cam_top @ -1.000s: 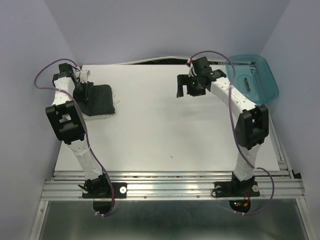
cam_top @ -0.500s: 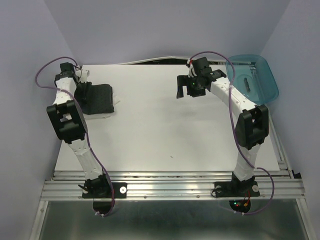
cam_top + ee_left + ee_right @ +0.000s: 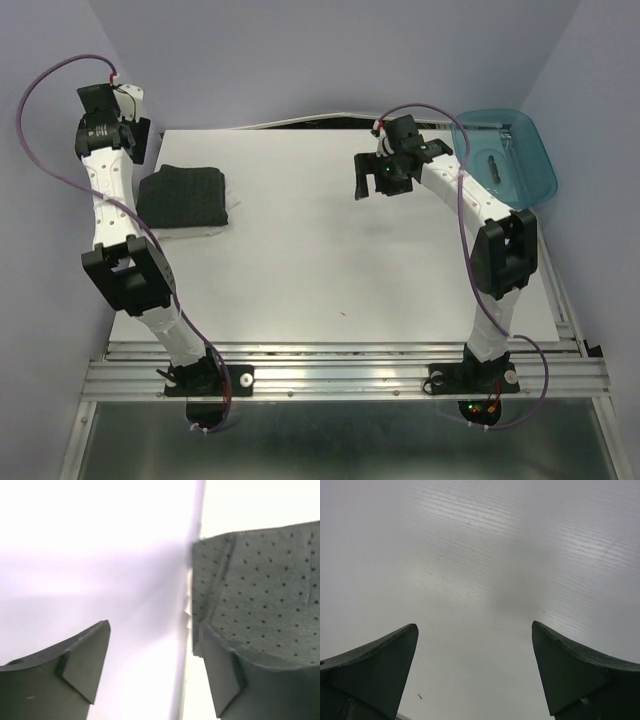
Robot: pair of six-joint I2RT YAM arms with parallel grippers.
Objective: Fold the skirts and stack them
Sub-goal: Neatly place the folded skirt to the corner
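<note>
One charcoal skirt folded atop white skirt | left jaws spread | right jaws spread

We find the folded skirt on the table's far left, seemingly atop a second skirt; the bin sits at the far right corner, well apart.

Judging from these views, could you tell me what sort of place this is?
Probably a robotics lab cell: two arms bolted to an aluminium rail, a white table boxed by lavender walls, a folded dotted skirt.
</note>
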